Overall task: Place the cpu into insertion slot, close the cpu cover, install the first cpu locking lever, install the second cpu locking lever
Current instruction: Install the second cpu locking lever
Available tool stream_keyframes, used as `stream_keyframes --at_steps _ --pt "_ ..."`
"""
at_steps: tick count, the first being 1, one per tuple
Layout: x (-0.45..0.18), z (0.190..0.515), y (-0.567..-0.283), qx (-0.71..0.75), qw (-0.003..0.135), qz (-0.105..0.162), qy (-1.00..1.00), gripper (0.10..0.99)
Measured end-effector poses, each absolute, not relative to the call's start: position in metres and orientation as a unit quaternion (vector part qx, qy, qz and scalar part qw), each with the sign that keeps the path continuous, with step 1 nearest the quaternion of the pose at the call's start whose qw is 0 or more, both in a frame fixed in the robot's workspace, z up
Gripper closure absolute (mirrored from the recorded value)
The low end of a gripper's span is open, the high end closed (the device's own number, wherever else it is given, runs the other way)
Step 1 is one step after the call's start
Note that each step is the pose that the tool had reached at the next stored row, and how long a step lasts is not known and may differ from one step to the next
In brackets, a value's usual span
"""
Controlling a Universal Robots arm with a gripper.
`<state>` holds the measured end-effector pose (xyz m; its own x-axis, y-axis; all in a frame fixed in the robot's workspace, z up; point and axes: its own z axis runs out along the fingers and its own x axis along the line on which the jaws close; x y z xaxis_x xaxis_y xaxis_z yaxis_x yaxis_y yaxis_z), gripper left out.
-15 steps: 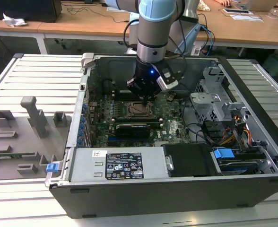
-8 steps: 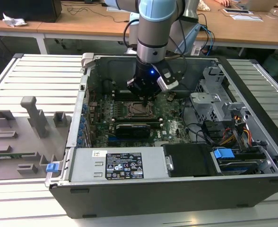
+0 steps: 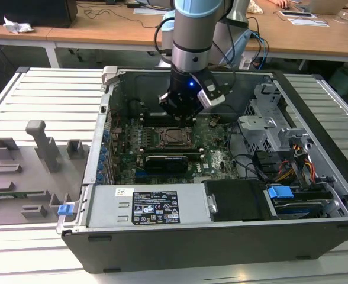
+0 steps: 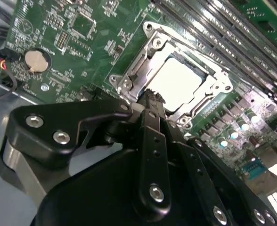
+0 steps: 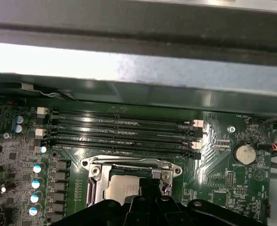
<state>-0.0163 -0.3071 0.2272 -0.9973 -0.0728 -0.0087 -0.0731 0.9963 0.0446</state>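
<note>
An open computer case (image 3: 97, 177) is laid on a slatted metal table (image 3: 50, 100), wooden desks behind. The cpu (image 4: 178, 81) is seated flat in the insertion slot (image 4: 129, 77), framed by the cpu cover (image 4: 153, 44), with memory slots (image 5: 124, 129) alongside. The gripper (image 4: 150, 96) is poised at the socket's edge, fingers drawn together, holding nothing.

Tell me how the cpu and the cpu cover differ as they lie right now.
The cpu is a solid pale square plate; the cpu cover is an open silvery frame with a large square hole. The cpu fills the middle, while the cpu cover runs around its edges. The cpu looks plain and smooth; the cpu cover has tabs and screwed corners. Both lie flat on the insertion slot.
</note>
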Motion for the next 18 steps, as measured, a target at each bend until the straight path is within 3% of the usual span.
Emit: stream_keyframes --at_steps 18 --pt "-0.018 0.244 -0.329 -0.037 0.004 0.022 0.999 0.98"
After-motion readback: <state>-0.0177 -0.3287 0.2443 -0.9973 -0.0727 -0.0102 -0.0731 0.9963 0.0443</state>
